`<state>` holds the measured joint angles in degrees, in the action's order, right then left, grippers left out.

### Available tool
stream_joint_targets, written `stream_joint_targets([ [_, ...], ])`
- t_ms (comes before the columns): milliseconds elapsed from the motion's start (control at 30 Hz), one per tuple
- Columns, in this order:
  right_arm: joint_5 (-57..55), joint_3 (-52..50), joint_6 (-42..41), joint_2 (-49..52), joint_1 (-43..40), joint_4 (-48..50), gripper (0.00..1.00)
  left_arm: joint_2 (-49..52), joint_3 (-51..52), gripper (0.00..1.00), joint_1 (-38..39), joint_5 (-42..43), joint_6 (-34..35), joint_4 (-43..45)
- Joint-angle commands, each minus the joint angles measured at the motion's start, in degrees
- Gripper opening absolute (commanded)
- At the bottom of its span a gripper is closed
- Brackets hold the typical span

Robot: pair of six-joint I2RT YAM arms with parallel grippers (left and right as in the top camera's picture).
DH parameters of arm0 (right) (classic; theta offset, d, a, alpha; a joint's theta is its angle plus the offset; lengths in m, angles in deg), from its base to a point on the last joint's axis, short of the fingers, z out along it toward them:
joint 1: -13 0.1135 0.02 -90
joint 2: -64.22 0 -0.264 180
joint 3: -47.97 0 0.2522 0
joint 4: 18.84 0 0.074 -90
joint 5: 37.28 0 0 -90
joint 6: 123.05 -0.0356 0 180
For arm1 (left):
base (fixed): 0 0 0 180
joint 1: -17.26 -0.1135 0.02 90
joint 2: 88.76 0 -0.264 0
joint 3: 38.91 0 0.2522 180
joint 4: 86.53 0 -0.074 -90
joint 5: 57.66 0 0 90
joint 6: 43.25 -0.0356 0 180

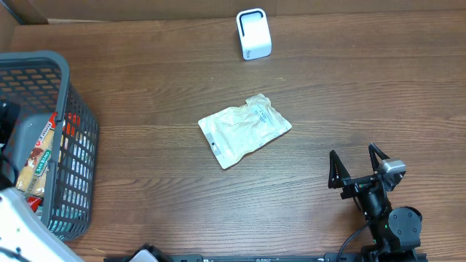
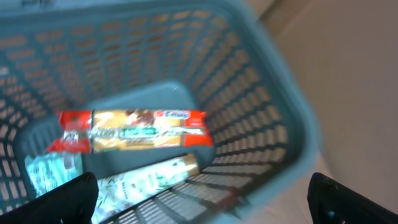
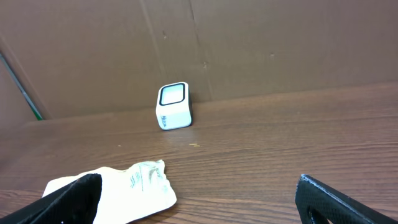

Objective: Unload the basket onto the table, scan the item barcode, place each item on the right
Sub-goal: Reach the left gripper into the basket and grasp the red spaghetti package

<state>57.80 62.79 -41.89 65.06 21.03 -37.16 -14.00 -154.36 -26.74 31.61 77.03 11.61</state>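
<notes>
A white pouch (image 1: 244, 129) is lying flat in the middle of the wooden worktop (image 1: 349, 94), clear of both arms, with some small print showing on its upper face. The white scanner (image 1: 253, 33) is standing upright at the far edge, well apart from the pouch and slightly to its right. From the right wrist view the scanner (image 3: 173, 106) is sitting just in front of a brown cardboard wall, its dark window facing the camera.

The right end effector (image 1: 353, 154) is resting at the near right of the worktop with its jaws spread wide and nothing between them. It is pointing toward the far side, and the pouch (image 3: 124, 186) is lying ahead of it to the left.

A grey mesh basket (image 1: 73, 160) is sitting at the left edge. The left end effector (image 2: 205, 199) is hanging above it, jaws wide apart and holding nothing. Inside the basket (image 2: 292, 106) a long snack bar (image 2: 134, 130) with red ends is lying across the bottom, and a green and white packet (image 2: 149, 177) is lying just beside it on the near side.
</notes>
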Motion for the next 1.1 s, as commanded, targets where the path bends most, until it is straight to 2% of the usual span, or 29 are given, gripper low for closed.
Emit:
stream_joint_targets([
  [0,-0.55,-0.61,-0.17,-0.68,0.55,0.17,1.00,2.43,5.09,0.94,-2.64,3.50,1.31,2.32],
  [67,-0.55,-0.61,-0.17,-0.68,0.55,0.17,1.00,3.23,8.20,0.88,-2.89,3.30,-1.05,5.53],
  [200,-0.55,-0.61,-0.17,-0.68,0.55,0.17,1.00,3.26,14.49,0.93,-2.97,0.02,-6.95,13.42],
  [300,-0.55,-0.61,-0.17,-0.68,0.55,0.17,1.00,4.42,17.90,1.00,-2.97,-0.28,-15.23,19.10],
  [600,-0.55,-0.61,-0.17,-0.68,0.55,0.17,1.00,18.49,19.04,1.00,-3.67,-0.35,-43.65,26.88],
  [900,-0.55,-0.61,-0.17,-0.68,0.55,0.17,1.00,29.92,19.04,0.99,-3.61,-1.66,-49.03,31.34],
  [1067,-0.55,-0.61,-0.17,-0.68,0.55,0.17,1.00,34.88,19.04,0.97,-3.61,-6.78,-50.69,31.80],
])
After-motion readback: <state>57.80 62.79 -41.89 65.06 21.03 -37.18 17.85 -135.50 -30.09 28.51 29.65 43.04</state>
